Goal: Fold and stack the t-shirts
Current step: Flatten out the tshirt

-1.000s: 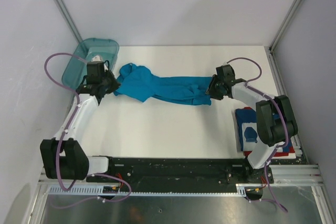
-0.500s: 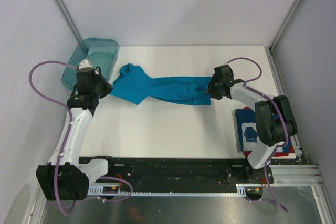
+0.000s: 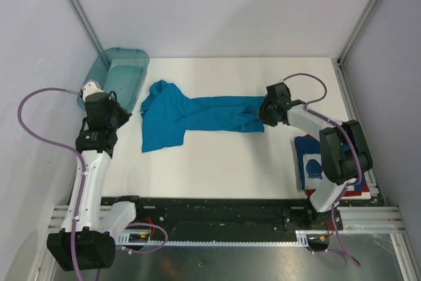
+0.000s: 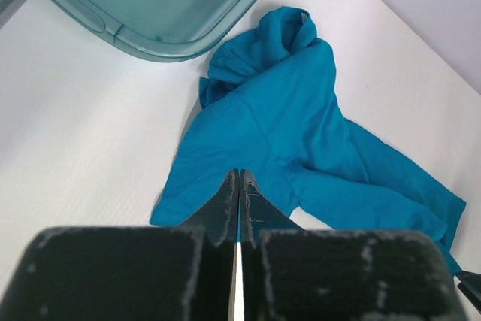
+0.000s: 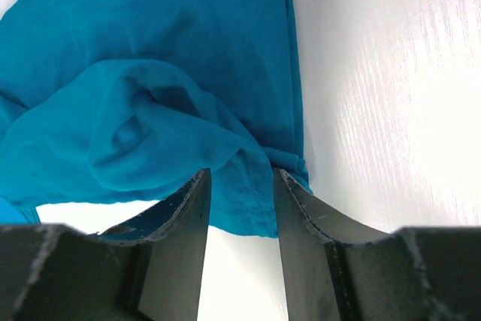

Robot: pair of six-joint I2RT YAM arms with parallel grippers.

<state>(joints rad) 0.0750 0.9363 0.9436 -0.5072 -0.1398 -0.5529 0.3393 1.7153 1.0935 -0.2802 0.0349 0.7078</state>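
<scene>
A plain teal-blue t-shirt (image 3: 197, 116) lies stretched left to right across the middle of the white table. Its left part is spread flat and its right end is bunched. My right gripper (image 3: 262, 115) is down on that right end, its jaws partly apart with nothing between them. My left gripper (image 3: 120, 115) hangs left of the shirt, apart from it. In the left wrist view its jaws (image 4: 239, 177) are shut with nothing in them and the shirt (image 4: 301, 125) lies below. A folded dark blue t-shirt (image 3: 308, 162) with white print lies under my right arm.
A translucent teal bin (image 3: 115, 77) stands at the back left corner, just behind my left gripper. Grey walls close in the table on three sides. The black base rail (image 3: 217, 208) runs along the near edge.
My left arm has drawn back to the left, away from the shirt. The shirt's left part, bunched before, now lies spread flat. The right gripper has barely moved.
</scene>
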